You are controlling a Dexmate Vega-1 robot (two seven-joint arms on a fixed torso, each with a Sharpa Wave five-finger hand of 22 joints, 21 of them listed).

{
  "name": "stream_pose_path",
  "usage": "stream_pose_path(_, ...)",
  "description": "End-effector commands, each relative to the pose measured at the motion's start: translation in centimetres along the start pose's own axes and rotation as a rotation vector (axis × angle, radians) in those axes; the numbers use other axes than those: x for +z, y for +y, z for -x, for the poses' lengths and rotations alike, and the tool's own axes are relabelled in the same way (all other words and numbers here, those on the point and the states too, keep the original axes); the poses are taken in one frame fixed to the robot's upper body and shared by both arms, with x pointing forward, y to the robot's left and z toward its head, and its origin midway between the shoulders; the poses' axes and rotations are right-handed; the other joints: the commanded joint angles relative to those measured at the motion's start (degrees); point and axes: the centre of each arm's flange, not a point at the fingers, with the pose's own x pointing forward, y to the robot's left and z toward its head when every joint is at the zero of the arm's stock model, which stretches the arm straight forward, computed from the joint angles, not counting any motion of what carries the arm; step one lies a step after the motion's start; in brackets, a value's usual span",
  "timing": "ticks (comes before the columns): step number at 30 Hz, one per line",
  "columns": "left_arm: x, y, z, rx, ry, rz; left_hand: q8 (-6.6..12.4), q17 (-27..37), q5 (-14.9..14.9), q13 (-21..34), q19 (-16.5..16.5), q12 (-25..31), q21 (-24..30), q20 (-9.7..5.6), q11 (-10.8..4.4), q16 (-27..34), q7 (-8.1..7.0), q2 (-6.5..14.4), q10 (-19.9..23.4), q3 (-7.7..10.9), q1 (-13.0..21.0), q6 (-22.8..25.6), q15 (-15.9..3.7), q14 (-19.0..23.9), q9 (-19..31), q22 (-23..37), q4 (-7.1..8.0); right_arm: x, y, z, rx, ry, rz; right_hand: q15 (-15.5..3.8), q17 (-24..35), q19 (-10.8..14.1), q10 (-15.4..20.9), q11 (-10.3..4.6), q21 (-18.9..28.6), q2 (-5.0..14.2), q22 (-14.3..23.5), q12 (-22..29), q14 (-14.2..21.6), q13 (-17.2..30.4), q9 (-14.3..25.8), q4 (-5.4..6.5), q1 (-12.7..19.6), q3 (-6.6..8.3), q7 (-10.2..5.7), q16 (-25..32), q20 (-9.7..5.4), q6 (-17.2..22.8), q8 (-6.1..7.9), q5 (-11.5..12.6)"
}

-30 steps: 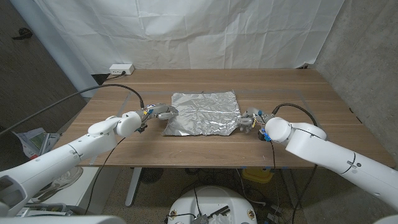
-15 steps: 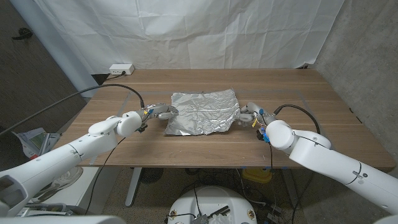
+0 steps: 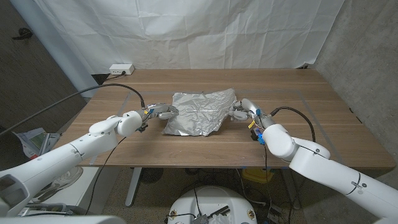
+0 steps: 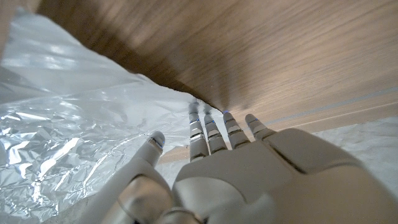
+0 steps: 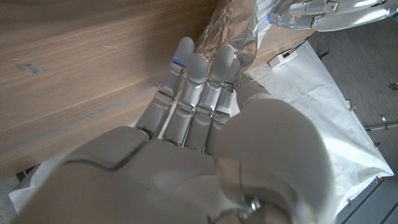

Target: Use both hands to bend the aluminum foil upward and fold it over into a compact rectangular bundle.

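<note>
The left hand touches the left edge of the aluminum foil, fingers extended; grip cannot be determined. The right hand pinches the foil's lifted right edge above the table.

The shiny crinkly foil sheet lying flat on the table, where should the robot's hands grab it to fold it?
Probably at the crinkled silver aluminum foil sheet's two side edges, each hand coming in from its own side. The sheet lies nearly flat, so fingers must slip under an edge; its right edge near the right hand already looks lifted.
</note>
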Motion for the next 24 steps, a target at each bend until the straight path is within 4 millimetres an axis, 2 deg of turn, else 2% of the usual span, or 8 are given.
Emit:
stream_pose_path(1, -0.2, 0.0, -0.3, 0.001, -0.002, 0.004, 0.39, 0.1, 0.2, 0.2, 0.0, -0.1, -0.4, -0.30, -0.17, -0.1, -0.08, 1.4, 0.4, -0.10, -0.4, -0.1, -3.55, 0.0, 0.3, 0.2, 0.30, 1.5, 2.0, -0.9, 0.027, -0.138, -0.033, -4.47, 0.6, -0.6, -0.4, 0.05, 0.5, 0.41, 0.2, 0.2, -0.5, 0.1, 0.5, 0.37, 0.2, 0.11, -0.03, -0.6, -0.10, -0.5, 0.29, 0.5)
stream_pose_path(12, -0.3, 0.1, -0.6, 0.002, -0.006, 0.007, 0.39, 0.1, 0.2, 0.2, 0.0, -0.2, -0.5, -0.29, -0.08, -0.1, -0.11, 1.4, 0.5, -0.01, -0.4, -0.1, -3.52, 0.1, 0.3, 0.2, 0.36, 2.0, 3.3, -1.8, 0.088, -0.231, -0.011, -4.87, -1.4, -2.4, -1.5, 0.23, 1.5, 0.59, 0.0, 0.1, -0.7, -0.2, 1.1, 0.53, 0.3, -0.87, -0.98, -3.3, -0.84, -1.4, 0.35, 0.7)
stream_pose_path(24, -0.4, 0.1, -1.0, -0.002, -0.007, 0.011, 0.41, 0.1, 0.2, 0.2, 0.0, -0.2, -0.5, -0.30, -0.19, -0.1, -0.08, 1.4, 0.4, 0.09, -0.5, -0.2, -3.54, 0.1, 0.3, 0.2, 0.48, 3.0, 3.8, -2.9, 0.112, -0.316, -0.010, -4.91, -4.5, -4.3, -2.3, 0.03, 2.5, 0.95, -0.2, -0.1, -0.7, -0.3, 1.4, 0.85, 0.4, -2.18, -1.88, -6.0, -1.58, -1.9, 0.34, 1.2)
